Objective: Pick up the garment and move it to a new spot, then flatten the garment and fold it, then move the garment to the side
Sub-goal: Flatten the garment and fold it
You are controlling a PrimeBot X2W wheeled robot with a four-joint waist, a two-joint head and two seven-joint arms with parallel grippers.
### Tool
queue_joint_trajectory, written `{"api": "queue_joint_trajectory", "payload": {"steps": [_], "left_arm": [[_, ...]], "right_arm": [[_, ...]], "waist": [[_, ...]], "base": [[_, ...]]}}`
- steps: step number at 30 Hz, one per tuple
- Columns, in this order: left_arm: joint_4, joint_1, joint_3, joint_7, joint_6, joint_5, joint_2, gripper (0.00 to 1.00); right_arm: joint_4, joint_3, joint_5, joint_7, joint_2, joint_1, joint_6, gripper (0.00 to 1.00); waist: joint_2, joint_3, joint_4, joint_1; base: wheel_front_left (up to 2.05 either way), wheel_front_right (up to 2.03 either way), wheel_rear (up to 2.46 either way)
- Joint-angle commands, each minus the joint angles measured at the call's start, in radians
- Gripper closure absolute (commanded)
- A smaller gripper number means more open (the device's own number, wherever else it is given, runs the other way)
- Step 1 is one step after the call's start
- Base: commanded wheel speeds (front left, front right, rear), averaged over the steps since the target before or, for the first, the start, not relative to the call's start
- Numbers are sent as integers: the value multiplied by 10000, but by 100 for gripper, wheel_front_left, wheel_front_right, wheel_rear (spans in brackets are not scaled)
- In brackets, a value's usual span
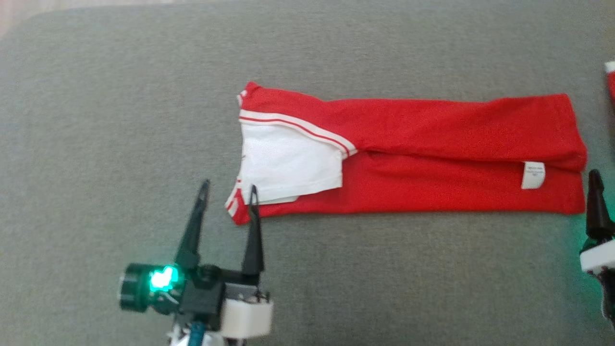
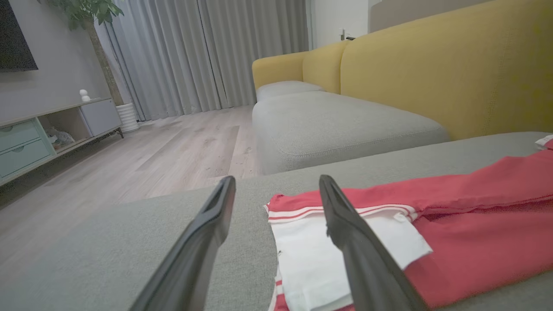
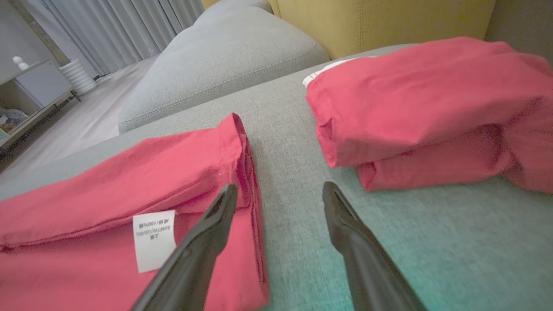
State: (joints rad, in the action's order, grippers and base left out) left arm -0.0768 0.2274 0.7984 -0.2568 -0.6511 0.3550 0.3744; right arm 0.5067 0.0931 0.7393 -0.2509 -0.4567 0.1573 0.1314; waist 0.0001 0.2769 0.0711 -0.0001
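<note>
The garment lies on the grey cushion as a long strip folded lengthwise. Its white sleeve with striped trim is at the left end, and a small white care label sits near the right end. My left gripper is open at the garment's near left corner: one finger lies over the striped edge, the other over bare cushion. The left wrist view shows the sleeve between those open fingers. My right gripper is open at the hem end, beside the label, holding nothing.
A second folded red garment lies just beyond the hem end, its edge at the head view's right border. A yellow sofa back rises behind the cushions. Wooden floor, a low cabinet and curtains lie past the cushion's left edge.
</note>
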Motion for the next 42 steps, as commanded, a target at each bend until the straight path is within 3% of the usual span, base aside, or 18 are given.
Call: {"api": "queue_joint_trajectory", "payload": {"steps": [1, 6, 12, 13, 14, 15, 23, 31, 35, 38, 42], "left_arm": [[-333, 74, -523, -47, 104, -210, -87, 0], [-290, -554, -1067, -48, 847, -948, -925, 0], [-246, -999, -1820, -48, 1560, -1536, -1344, 0], [-235, -1055, -1929, -48, 1665, -1613, -1403, 0], [-223, -1106, -2031, -48, 1763, -1684, -1467, 0], [-215, -1155, -2130, -48, 1854, -1754, -1530, 0], [-162, -1515, -2771, -49, 2455, -2205, -1972, 0], [-144, -1711, -3414, -49, 2988, -2531, -2246, 0], [-123, -1751, -3591, -49, 3121, -2607, -2334, 0], [-70, -1751, -3685, -49, 3281, -2666, -2457, 0], [0, -1743, -3814, -49, 3486, -2671, -2627, 0]], "right_arm": [[-16, -45, -149, -108, -157, 341, -7, 0], [1137, -392, -439, 128, 179, 1140, -7, 0], [2538, -486, -777, 888, 477, 1485, -7, 0], [2661, -463, -781, 993, 540, 1499, -7, 24], [2738, -429, -783, 1057, 599, 1506, -7, 78], [2762, -381, -746, 1125, 680, 1509, -7, 100], [2385, -197, -546, 1015, 525, 1465, -7, 100], [1031, -1129, -598, 1513, -1433, 1632, -7, 100], [-139, -1426, -565, 2189, -1774, 1772, -7, 100], [-1756, -1447, -317, 3077, -1583, 1821, -7, 100], [-4378, -920, 745, 4476, -543, 1808, -7, 100]], "waist": [[-1, -120, 263, 1], [-1, -232, 693, 1], [-1, -316, 978, 1], [-1, -325, 996, 1], [-1, -335, 1010, 1], [-1, -347, 1014, 1], [-1, -502, 825, 1], [-1, -573, 313, 1], [-1, -585, 126, 1], [-1, -608, 28, 1], [-1, -598, -40, 1]], "base": [[0, 0, 0], [0, 0, 0], [0, 0, 0], [0, 0, 0], [0, 0, 0], [0, 0, 0], [0, 0, 0], [0, 0, 0], [0, 0, 0], [0, 0, 0], [0, 0, 0]]}}
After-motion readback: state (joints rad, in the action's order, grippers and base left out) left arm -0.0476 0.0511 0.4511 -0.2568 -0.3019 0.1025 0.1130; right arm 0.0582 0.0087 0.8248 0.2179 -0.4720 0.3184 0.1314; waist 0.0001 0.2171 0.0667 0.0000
